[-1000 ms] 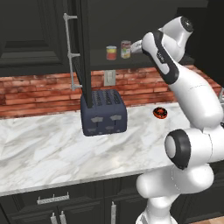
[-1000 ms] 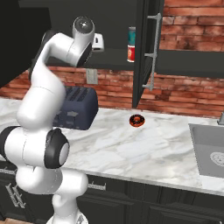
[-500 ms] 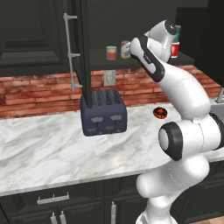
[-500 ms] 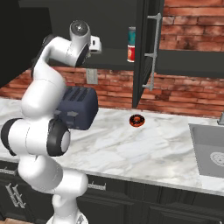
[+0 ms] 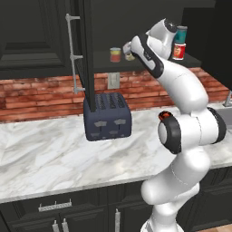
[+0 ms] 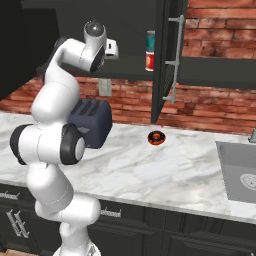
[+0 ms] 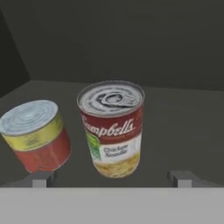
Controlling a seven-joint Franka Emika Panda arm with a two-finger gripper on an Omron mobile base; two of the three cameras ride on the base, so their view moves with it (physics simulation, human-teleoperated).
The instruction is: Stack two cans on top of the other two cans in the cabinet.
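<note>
In the hand view a tall can (image 7: 111, 127) with a red, cream and green label stands upright on the dark shelf, straight ahead of my open gripper (image 7: 112, 178). A short red-orange can (image 7: 37, 135) with a pale top stands just left of it, also seen as the short can (image 5: 115, 55) on the cabinet shelf (image 5: 102, 68). Further right on the same shelf a teal-blue can (image 5: 181, 33) sits on top of a red can with a white band (image 5: 179, 50). My gripper (image 5: 128, 48) hangs at shelf height beside the short can, with nothing between its fingers.
The cabinet door (image 5: 86, 54) stands open with its long silver handle (image 5: 71, 54) just left of the shelf. Below on the marble counter sit a dark blue toaster (image 5: 107, 117) and a small donut (image 6: 156, 137). A sink (image 6: 240, 170) lies at the right.
The arm's upper links have swung left, uncovering the stacked teal and red cans. The hand has stayed near the left cans with its jaws open.
</note>
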